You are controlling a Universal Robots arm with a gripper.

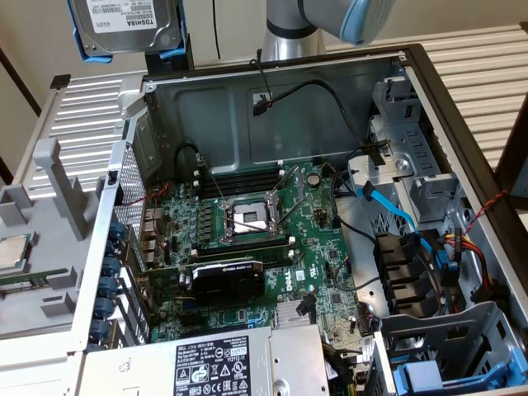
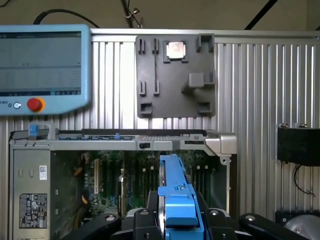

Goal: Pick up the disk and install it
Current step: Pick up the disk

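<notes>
In gripper (image 2: 179, 216): disk (image 1: 124, 21) (well above case rim (image 1: 214, 73))

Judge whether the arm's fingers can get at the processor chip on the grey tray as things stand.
Probably not: the chip lies uncovered, but the fingers are shut on the disk, so they are not free.

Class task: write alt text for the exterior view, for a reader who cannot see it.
A silver disk in blue carrier rails is held in the air at the exterior view's upper left, near the corner of an open computer case. Inside are a green motherboard, loose cables and, toward the exterior view's right, metal drive bays.
</notes>
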